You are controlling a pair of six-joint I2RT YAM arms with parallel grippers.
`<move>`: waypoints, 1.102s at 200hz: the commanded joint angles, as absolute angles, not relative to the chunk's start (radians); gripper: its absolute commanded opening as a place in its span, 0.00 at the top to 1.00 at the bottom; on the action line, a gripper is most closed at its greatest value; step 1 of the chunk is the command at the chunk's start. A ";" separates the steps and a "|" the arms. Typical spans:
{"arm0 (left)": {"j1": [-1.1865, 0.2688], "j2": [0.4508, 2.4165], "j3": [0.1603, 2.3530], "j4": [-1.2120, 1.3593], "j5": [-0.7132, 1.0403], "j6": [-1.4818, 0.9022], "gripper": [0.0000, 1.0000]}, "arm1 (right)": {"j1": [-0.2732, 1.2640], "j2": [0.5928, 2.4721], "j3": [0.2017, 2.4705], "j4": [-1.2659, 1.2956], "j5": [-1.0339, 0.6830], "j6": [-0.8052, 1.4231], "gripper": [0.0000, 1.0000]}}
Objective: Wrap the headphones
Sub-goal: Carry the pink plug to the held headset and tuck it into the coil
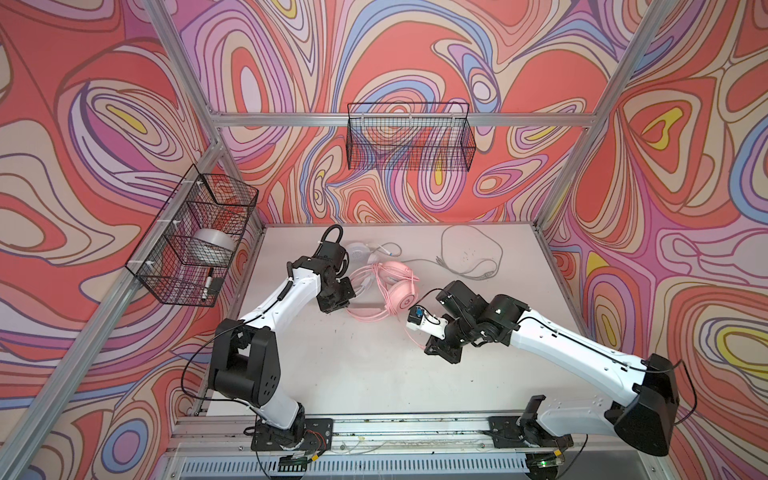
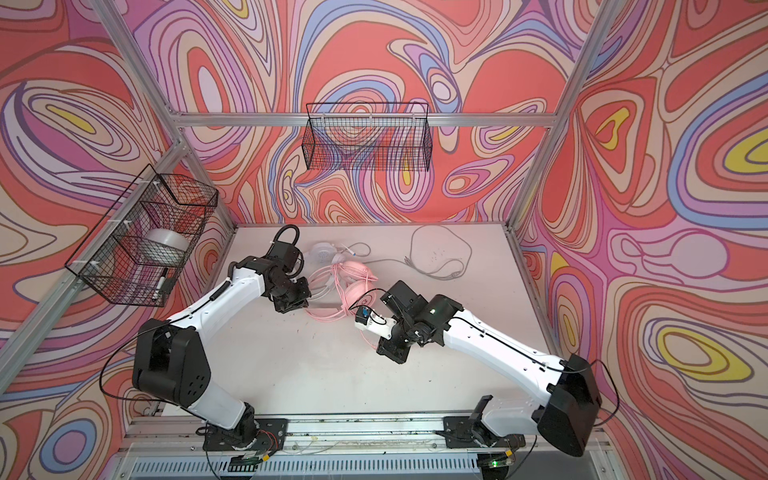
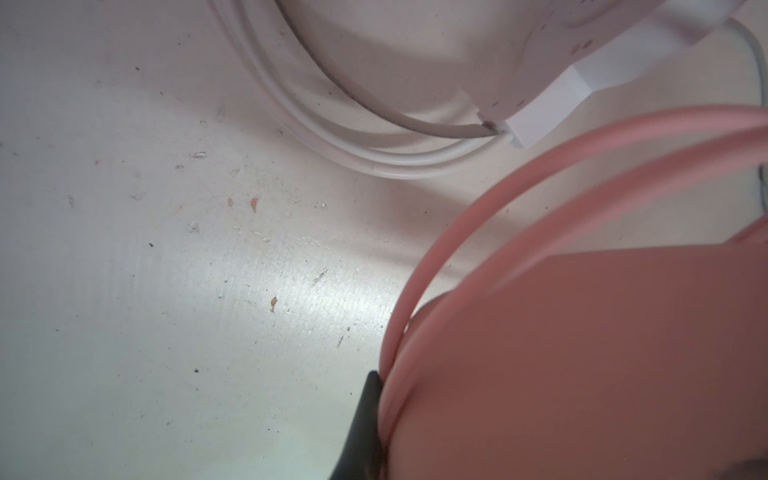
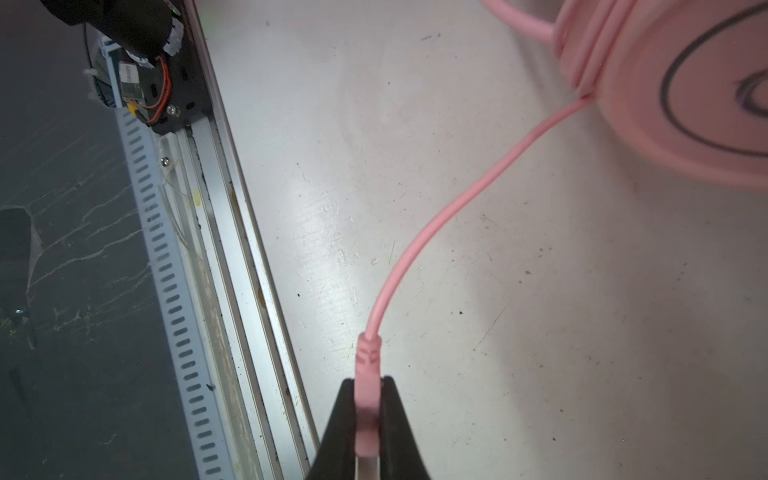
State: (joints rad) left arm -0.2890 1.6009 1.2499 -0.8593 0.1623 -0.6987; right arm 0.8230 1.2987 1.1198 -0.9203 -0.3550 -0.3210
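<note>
The pink headphones lie mid-table, with pink cord wound round them. The white headphones sit just behind, their pale grey cord spread out to the right. My left gripper is shut on the pink headband; one black finger shows and a blurred pink mass hides the other. My right gripper is shut on the pink plug. From there the cord runs slack to the pink ear cup, which has turns of cord wound round it.
A black wire basket hangs on the back wall. Another basket on the left wall holds a tape roll and a marker. A metal rail runs along the table's front edge.
</note>
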 commanded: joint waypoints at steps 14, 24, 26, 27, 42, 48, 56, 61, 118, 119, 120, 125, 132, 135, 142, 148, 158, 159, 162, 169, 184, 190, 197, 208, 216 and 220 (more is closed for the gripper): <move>-0.328 1.620 1.309 -0.878 0.090 -0.694 1.00 | 0.833 1.322 1.205 -0.896 -0.433 -0.394 1.00; -0.342 1.632 1.322 -0.886 0.076 -0.692 1.00 | 0.833 1.346 1.225 -0.880 -0.443 -0.404 1.00; -0.345 1.634 1.323 -0.888 0.075 -0.691 1.00 | 0.833 1.351 1.228 -0.876 -0.446 -0.404 1.00; -0.347 1.635 1.324 -0.888 0.073 -0.690 1.00 | 0.832 1.353 1.230 -0.873 -0.448 -0.405 1.00; -0.366 1.651 1.337 -0.895 0.055 -0.686 1.00 | 0.832 1.381 1.250 -0.808 -0.465 -0.395 1.00; -0.374 1.657 1.342 -0.899 0.048 -0.684 1.00 | 0.833 1.391 1.256 -0.781 -0.486 -0.392 1.00; -0.383 1.662 1.346 -0.904 0.033 -0.683 1.00 | 0.833 1.400 1.257 -0.737 -0.510 -0.383 1.00; -0.389 1.664 1.348 -0.908 0.025 -0.682 1.00 | 0.833 1.406 1.255 -0.707 -0.523 -0.374 1.00; -0.432 1.664 1.329 -0.920 0.025 -0.648 1.00 | 0.833 1.522 1.301 -0.537 -0.411 -0.244 1.00; -0.432 1.663 1.329 -0.920 0.025 -0.647 1.00 | 0.832 1.525 1.302 -0.535 -0.406 -0.241 1.00; -0.433 1.663 1.327 -0.920 0.025 -0.647 1.00 | 0.832 1.527 1.304 -0.534 -0.403 -0.238 1.00; -0.436 1.660 1.321 -0.919 0.027 -0.644 1.00 | 0.830 1.542 1.313 -0.528 -0.385 -0.219 1.00; -0.438 1.656 1.314 -0.917 0.031 -0.643 1.00 | 0.831 1.560 1.327 -0.525 -0.366 -0.200 1.00; -0.440 1.654 1.312 -0.916 0.033 -0.642 1.00 | 0.831 1.571 1.335 -0.524 -0.361 -0.192 1.00; -0.443 1.650 1.305 -0.912 0.039 -0.643 1.00 | 0.831 1.592 1.350 -0.523 -0.354 -0.172 1.00; -0.445 1.647 1.300 -0.911 0.043 -0.641 1.00 | 0.831 1.613 1.363 -0.525 -0.349 -0.152 1.00; -0.449 1.644 1.293 -0.914 0.047 -0.643 1.00 | 0.830 1.646 1.386 -0.528 -0.333 -0.121 1.00; -0.450 1.643 1.292 -0.914 0.047 -0.643 1.00 | 0.831 1.652 1.390 -0.528 -0.328 -0.113 1.00; -0.453 1.643 1.292 -0.915 0.048 -0.642 1.00 | 0.831 1.658 1.392 -0.528 -0.323 -0.108 1.00; -0.454 1.641 1.286 -0.919 0.047 -0.643 1.00 | 0.831 1.678 1.404 -0.528 -0.305 -0.079 1.00; -0.455 1.627 1.269 -0.921 0.048 -0.651 1.00 | 0.831 1.713 1.418 -0.524 -0.283 -0.015 1.00; -0.455 1.621 1.260 -0.920 0.049 -0.653 1.00 | 0.831 1.723 1.420 -0.517 -0.277 0.016 1.00; -0.454 1.613 1.250 -0.920 0.050 -0.655 1.00 | 0.830 1.732 1.418 -0.507 -0.275 0.047 1.00; -0.455 1.603 1.238 -0.923 0.049 -0.661 1.00 | 0.829 1.744 1.414 -0.492 -0.271 0.097 1.00; -0.456 1.599 1.229 -0.922 0.051 -0.664 1.00 | 0.830 1.754 1.411 -0.482 -0.268 0.131 1.00; -0.455 1.596 1.225 -0.921 0.053 -0.666 1.00 | 0.830 1.758 1.411 -0.480 -0.271 0.145 1.00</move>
